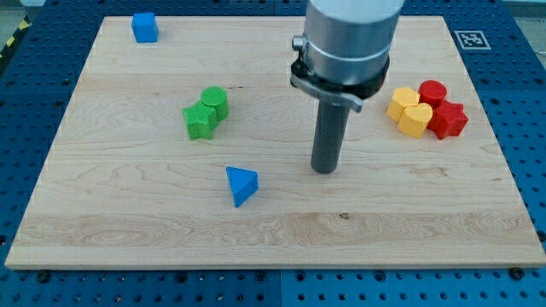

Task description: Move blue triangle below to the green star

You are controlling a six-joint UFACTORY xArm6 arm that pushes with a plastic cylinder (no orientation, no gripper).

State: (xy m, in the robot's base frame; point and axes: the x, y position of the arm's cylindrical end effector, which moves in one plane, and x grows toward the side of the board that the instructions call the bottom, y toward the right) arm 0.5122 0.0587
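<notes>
The blue triangle (241, 185) lies on the wooden board (128, 222), below and to the right of the green star (200, 120). A green cylinder (215, 102) touches the star at its upper right. My tip (324, 170) rests on the board to the right of the blue triangle, about a hundred pixels away and slightly higher in the view. It touches no block.
A blue cube (144, 27) sits near the board's top left corner. At the view's right, two yellow blocks (409, 111) and two red blocks (442, 109) are clustered together. The arm's grey body (345, 43) hangs over the board's top middle.
</notes>
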